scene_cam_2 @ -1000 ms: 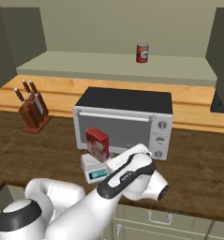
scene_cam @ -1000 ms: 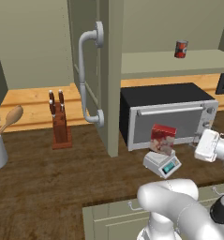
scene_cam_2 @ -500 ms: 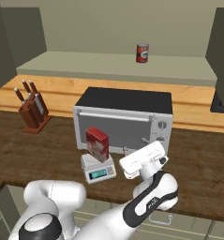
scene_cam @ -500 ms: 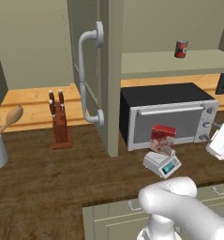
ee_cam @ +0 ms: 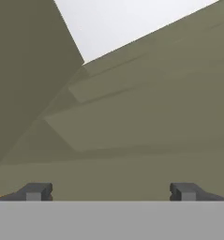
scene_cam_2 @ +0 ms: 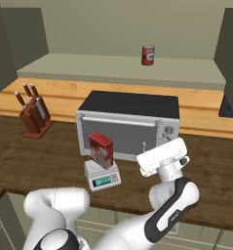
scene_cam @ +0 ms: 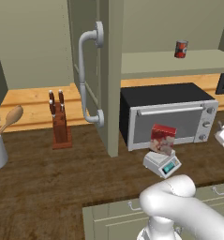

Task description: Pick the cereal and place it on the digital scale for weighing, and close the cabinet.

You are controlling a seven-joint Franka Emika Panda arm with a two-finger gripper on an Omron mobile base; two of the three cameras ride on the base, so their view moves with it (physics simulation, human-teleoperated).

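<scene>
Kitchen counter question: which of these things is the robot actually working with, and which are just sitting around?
Part of the job:
- cereal, standing on the digital scale
- cabinet door, open
- gripper, open, holding nothing

Just lying about:
- microwave
- red can on the shelf
- knife block
- wooden spoon in its white holder

a kitchen: a microwave (scene_cam: 167, 112) on a wooden counter (scene_cam: 48, 173), a knife block (scene_cam: 59, 124), and wall cabinets (scene_cam: 92, 61) with a shelf above.
</scene>
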